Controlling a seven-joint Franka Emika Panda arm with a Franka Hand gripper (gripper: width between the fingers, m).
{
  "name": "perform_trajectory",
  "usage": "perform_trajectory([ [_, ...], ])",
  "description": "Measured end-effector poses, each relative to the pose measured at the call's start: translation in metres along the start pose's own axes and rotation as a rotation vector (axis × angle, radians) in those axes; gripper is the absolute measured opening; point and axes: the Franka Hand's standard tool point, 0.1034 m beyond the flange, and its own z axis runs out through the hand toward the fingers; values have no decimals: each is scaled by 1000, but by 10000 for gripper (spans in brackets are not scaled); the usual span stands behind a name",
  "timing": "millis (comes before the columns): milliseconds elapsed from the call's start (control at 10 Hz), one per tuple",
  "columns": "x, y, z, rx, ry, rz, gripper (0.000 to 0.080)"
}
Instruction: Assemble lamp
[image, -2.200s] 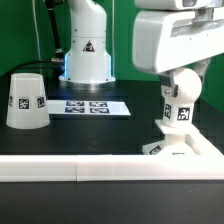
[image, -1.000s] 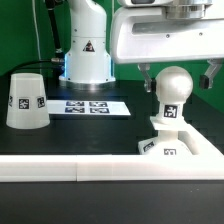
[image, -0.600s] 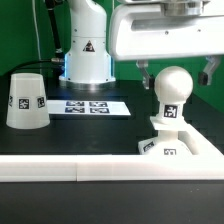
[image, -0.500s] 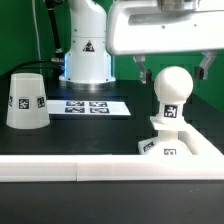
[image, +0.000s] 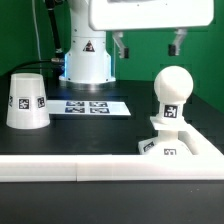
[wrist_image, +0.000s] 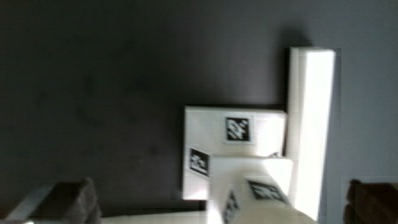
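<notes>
The round-headed white bulb (image: 171, 98) stands upright on the low angular base (image: 172, 146) at the exterior view's right, next to the white rail. The tapered shade (image: 26, 100) sits mouth down at the exterior view's left, apart from them. My gripper (image: 148, 44) hangs open and empty above the bulb, its two dark fingers (image: 122, 45) spread wide and clear of the bulb's head. In the wrist view the base (wrist_image: 231, 150) with its tags and the bulb (wrist_image: 253, 196) show between the open fingers (wrist_image: 64, 202).
The marker board (image: 88, 105) lies flat between the shade and the bulb. A long white rail (image: 70, 168) runs along the front and turns back at the right (wrist_image: 313, 105). The arm's white pedestal (image: 86, 52) stands behind.
My gripper has let go of the bulb and risen well above it, with fingers spread. The bulb stays upright on the base.
</notes>
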Motion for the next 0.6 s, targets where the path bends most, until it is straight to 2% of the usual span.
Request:
perform_trajectory([
  [300,1,-2,1,0,-1,-3,699],
  [400,-3,2,3,-2,-4,-2,699],
  [500,-18,15,9,-7,-21,18,699],
  [600,-41,34,15,-17,-14,38,699],
])
